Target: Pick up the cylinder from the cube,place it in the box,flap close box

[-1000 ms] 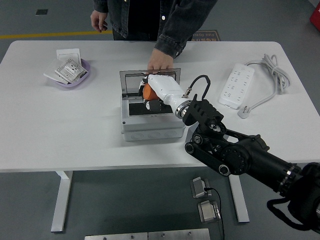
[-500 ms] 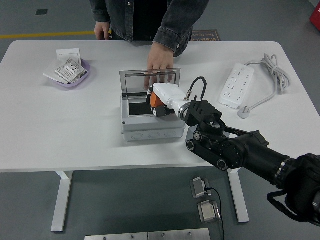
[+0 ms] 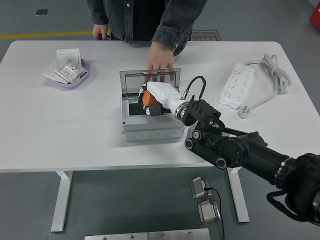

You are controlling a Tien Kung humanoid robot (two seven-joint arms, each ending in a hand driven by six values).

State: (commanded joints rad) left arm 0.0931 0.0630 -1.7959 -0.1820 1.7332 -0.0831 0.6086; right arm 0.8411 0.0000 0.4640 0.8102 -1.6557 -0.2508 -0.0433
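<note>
One purple dish [image 3: 75, 81] of packets sits far left on the table [image 3: 40, 130]. Moving right, we see the grey box [image 3: 150, 131] with its clear lid [image 3: 150, 80] standing open, a person's hand [image 3: 160, 61] resting on the lid's top edge. Our right hand [image 3: 152, 100] grips the orange cylinder [image 3: 148, 98] over the box's open top. Farther right lies a power strip [image 3: 237, 86].

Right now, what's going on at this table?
The robot's right hand is inside the open grey box, shut on an orange cylinder. A person across the table rests a hand on the raised clear lid. The left arm is out of view. A purple dish of packets and a white power strip lie off to the sides.
</note>
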